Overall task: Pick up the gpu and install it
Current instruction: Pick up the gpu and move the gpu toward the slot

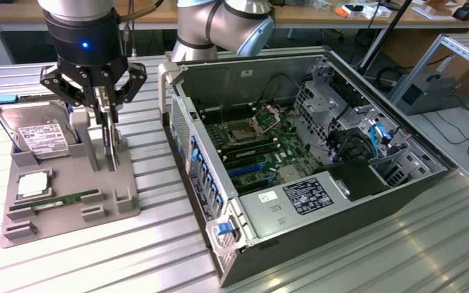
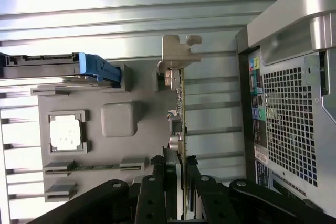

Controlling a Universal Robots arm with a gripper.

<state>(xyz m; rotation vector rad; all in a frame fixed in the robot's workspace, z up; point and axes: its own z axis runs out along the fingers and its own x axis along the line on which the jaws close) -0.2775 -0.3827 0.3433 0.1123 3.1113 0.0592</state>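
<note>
The gpu point(image 2: 182, 103) is seen held on edge in the pincer above the grey holder tray point(image 1: 80, 177), which lies on the ribbed metal worktop point(image 1: 137, 256) at the exterior view's left. Its silvery-beige bracket point(image 2: 178, 51) is turned toward the far end of the tray, and the card is lifted out of its slot.

The pincer point(image 2: 181, 162) is straight over the near part of the card, so that the card's top edge is taken in between its two sides. It is clenched on the card. The arm point(image 1: 83, 24) is held upright above it.

Other parts are kept on the same tray: a hard drive point(image 1: 35, 131) with a white label at the far end, a processor chip point(image 1: 32, 183) in a square recess nearer, and a green memory stick point(image 1: 55, 200) laid along the near edge.

Just to the exterior view's right of the tray, an open computer case point(image 1: 397, 183) is laid on its side. Its motherboard point(image 1: 259, 146) is exposed, and the case is apart from the pincer.
</note>
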